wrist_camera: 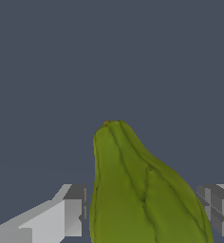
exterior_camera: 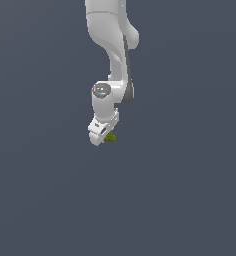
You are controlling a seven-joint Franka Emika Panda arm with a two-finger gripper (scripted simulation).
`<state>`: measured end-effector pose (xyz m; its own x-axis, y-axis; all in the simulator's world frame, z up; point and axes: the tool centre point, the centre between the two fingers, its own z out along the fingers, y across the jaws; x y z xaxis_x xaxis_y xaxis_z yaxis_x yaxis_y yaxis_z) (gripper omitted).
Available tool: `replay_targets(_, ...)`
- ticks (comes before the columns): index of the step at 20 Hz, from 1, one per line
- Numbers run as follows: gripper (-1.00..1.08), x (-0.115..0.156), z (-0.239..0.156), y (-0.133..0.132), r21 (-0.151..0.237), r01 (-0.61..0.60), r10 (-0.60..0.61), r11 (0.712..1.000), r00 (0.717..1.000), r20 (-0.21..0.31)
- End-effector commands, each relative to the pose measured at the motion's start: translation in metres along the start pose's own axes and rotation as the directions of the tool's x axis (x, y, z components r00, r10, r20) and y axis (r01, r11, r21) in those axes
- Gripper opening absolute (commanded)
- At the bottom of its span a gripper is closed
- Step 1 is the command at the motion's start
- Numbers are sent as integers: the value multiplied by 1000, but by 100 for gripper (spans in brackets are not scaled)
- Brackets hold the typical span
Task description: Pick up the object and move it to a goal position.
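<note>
Here's the object (wrist_camera: 142,194), and from the wrist view it fills the frame between the fingers (wrist_camera: 73,216): a yellow-green, olive-toned lump that rises from a broad base to a narrow rounded tip, with one side running nearly straight and the other sloping away like a wedge. Its surface is matte and creased, with darker grooves running lengthwise from the tip toward the base, splitting it into soft ridges, and a faint orange speck sits right at the tip. The fingers flanking it are blocky, grey and white, hard-edged and smooth, one on each side of the lump; they stand apart with the object between them, and the near-side pad looks right at the lump's edge, but whether they actually press on it I cannot tell. Over in the exterior view, the object (exterior_camera: 110,137) is just a tiny green fleck peeking out beside the tip of the gripper (exterior_camera: 98,136), far smaller than the white hand. The arm (exterior_camera: 112,50) comes down from above in glossy white rounded segments, with a dark seam along one link and a grey circular cap on the wrist joint, and the hand points downward, tilted slightly toward the exterior view's left. All around the object lies a plain, featureless slate-blue backdrop.
</note>
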<state>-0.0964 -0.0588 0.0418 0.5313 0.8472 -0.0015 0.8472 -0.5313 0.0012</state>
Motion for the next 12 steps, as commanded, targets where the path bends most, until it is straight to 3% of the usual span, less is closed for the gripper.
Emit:
replay_targets(1, -100, 8, -1, -2, -1, 5, -5, 1000, 1000, -2)
replay_targets(6, -100, 35, -3, -7, -1, 5, -5, 1000, 1000, -2)
replay_targets(12, -100, 89, -7, -17, 0, 5, -5, 1000, 1000, -2)
